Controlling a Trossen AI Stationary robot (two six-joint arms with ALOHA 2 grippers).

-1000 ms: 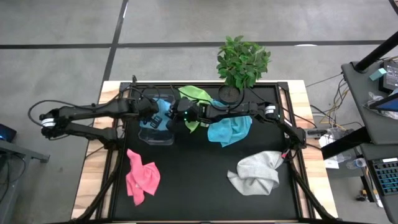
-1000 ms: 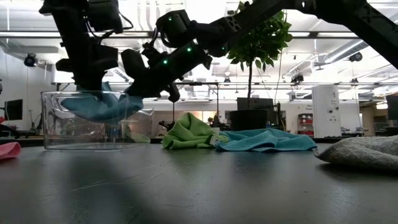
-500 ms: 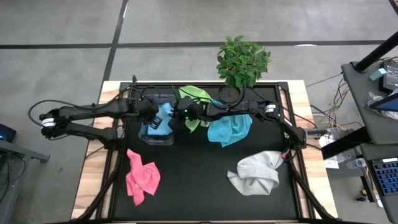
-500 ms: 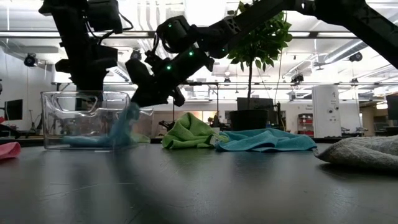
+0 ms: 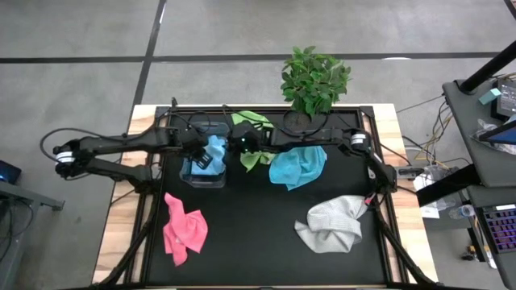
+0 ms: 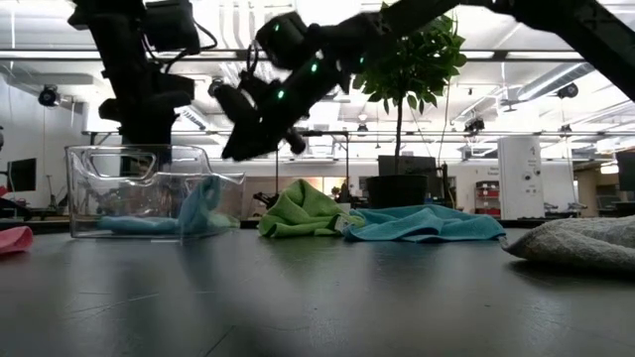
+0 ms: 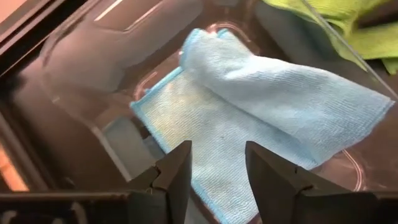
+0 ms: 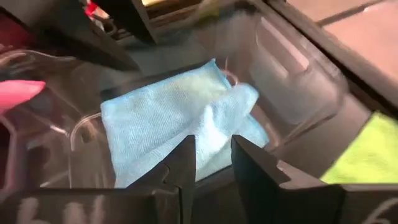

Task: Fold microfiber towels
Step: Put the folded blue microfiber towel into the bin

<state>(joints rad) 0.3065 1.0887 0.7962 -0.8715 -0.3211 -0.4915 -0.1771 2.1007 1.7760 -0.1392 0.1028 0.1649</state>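
Folded light blue towel (image 5: 211, 153) lies inside the clear bin (image 5: 190, 176), one corner standing up near the plant-side wall, with the left gripper (image 7: 216, 167) directly above it, fingers parted and empty, while the right gripper (image 8: 212, 160), also parted, empty, hangs over that wall.

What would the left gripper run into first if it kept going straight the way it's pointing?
Most likely the light blue towel lying in the clear bin. The left gripper has its fingers open and empty, aimed down at the cloth, with nothing showing between them and it. Depth is hard to judge.
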